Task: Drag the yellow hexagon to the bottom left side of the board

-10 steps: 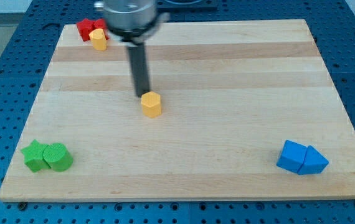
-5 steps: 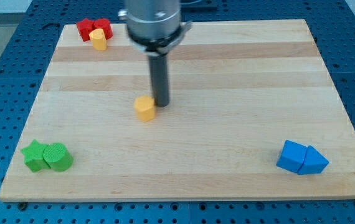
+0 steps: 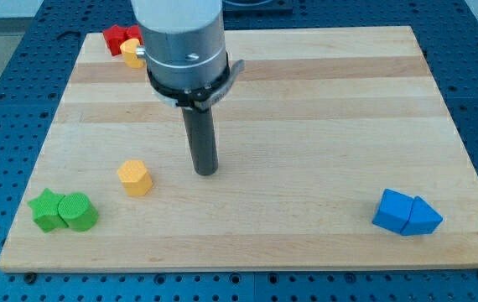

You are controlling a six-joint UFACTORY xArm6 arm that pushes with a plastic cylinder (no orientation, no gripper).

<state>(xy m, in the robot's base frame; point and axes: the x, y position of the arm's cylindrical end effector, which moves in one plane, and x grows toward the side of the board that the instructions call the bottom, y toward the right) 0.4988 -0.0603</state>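
The yellow hexagon (image 3: 135, 178) lies on the wooden board (image 3: 306, 92), left of centre and toward the view's bottom. My tip (image 3: 205, 172) stands on the board to the hexagon's right, a clear gap apart, not touching it. The rod rises from the tip to the arm's large grey end at the view's top.
A green star (image 3: 46, 209) and a green cylinder (image 3: 79, 211) sit together at the bottom left, just below and left of the hexagon. Red blocks (image 3: 118, 38) and a small yellow block (image 3: 132, 54) sit at the top left, partly behind the arm. Two blue blocks (image 3: 405, 213) sit at the bottom right.
The yellow hexagon has slid down and to the left, from the board's middle toward the green blocks. My tip swung from its upper left to its right and moved down.
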